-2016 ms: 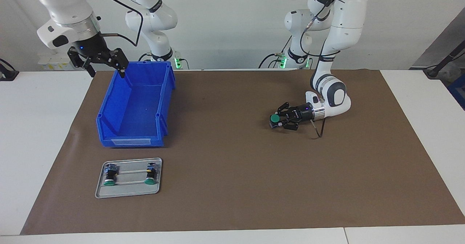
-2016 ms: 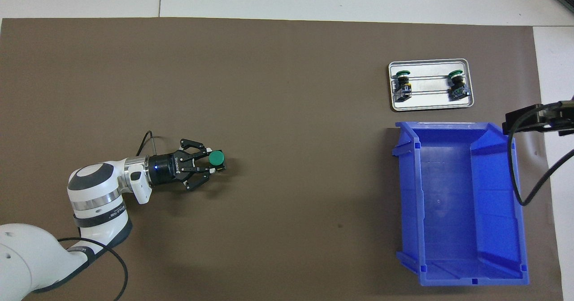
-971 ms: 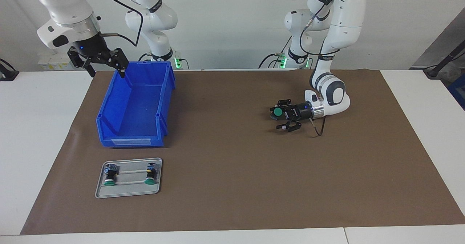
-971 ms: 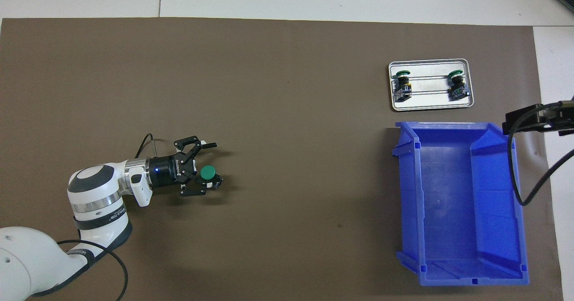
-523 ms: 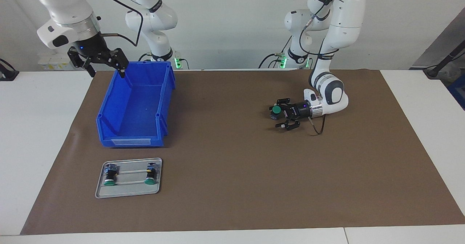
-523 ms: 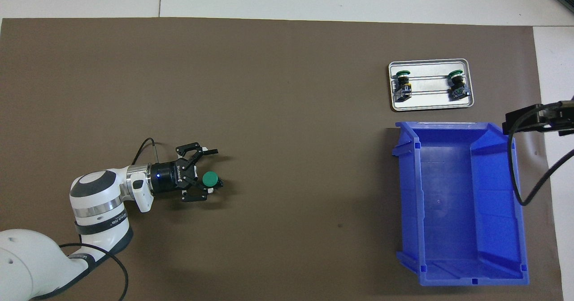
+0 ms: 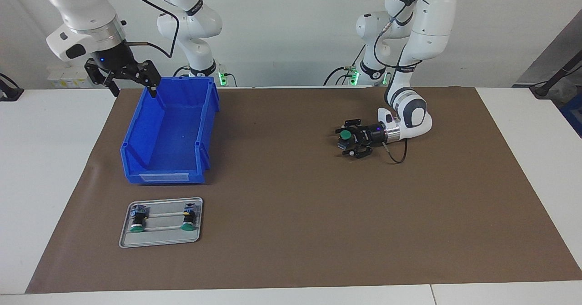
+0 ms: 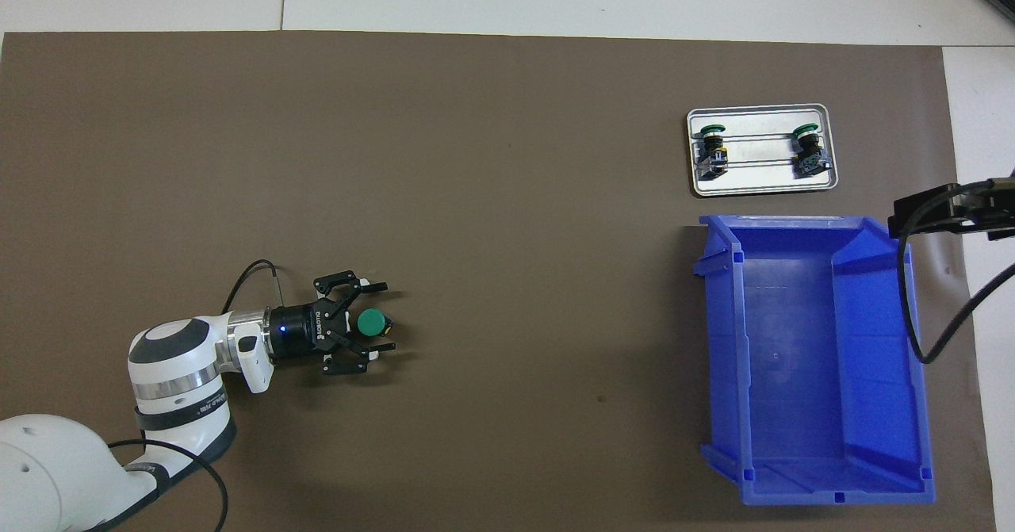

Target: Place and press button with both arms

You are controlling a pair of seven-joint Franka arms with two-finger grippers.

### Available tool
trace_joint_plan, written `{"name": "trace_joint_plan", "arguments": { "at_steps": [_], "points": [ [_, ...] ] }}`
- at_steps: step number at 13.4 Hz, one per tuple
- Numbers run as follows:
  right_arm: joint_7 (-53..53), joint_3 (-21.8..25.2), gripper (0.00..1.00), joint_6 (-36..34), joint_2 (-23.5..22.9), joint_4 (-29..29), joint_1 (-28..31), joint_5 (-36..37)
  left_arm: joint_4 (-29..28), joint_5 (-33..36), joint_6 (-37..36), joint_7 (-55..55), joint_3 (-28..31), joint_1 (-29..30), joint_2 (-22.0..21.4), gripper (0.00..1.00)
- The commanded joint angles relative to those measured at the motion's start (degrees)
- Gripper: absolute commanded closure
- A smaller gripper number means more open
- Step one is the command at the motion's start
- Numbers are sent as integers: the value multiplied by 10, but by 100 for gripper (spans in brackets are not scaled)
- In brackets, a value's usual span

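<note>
A button (image 7: 346,135) (image 8: 369,323) with a green cap stands upright on the brown mat, toward the left arm's end of the table. My left gripper (image 7: 351,140) (image 8: 377,317) lies low and level over the mat, open. Its fingers (image 8: 373,286) stand on either side of the button, with a gap on each side. My right gripper (image 7: 132,89) hangs open in the air over the end of the blue bin (image 7: 136,137) farthest from its arm's base, and that arm waits. Only a dark part of it shows at the overhead view's edge.
A small metal tray (image 7: 160,239) (image 8: 760,185) lies just farther from the robots than the bin (image 8: 721,342). Two more green-capped buttons (image 7: 136,225) (image 7: 187,223) lie on it on their sides. The bin holds nothing. The brown mat (image 7: 291,214) covers most of the white table.
Two seconds ago the left gripper's fingers were close around the button; they have since spread. The left hand has slid toward the robots, and the button now stands midway between its fingers. The right arm is unchanged.
</note>
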State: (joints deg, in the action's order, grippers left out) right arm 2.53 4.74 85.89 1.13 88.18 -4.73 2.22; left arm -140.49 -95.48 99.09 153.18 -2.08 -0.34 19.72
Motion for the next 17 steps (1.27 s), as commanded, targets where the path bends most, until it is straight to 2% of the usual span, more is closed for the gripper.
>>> {"name": "trace_joint_plan", "arguments": {
  "at_steps": [1,5,6,9,11,13,17],
  "points": [
    [4,-7,0,6,12,13,6,-1,-31,2,-2,12,6,-5,-25,1],
    [4,-7,0,6,12,13,6,-1,-32,3,-11,2,5,-3,-28,0],
    [4,-7,0,6,12,13,6,-1,-30,2,-21,-17,5,-2,-36,0],
    [4,-7,0,6,12,14,6,-1,-30,2,-30,-117,6,-5,-100,0],
    [4,-7,0,6,12,13,6,-1,-22,2,-31,-126,5,-3,-101,0],
    [5,-7,0,6,12,13,6,-1,12,2,-36,-186,4,1,-101,0],
    [4,-7,0,6,12,13,6,-1,166,6,-21,-397,10,29,-96,0]
  ]
}}
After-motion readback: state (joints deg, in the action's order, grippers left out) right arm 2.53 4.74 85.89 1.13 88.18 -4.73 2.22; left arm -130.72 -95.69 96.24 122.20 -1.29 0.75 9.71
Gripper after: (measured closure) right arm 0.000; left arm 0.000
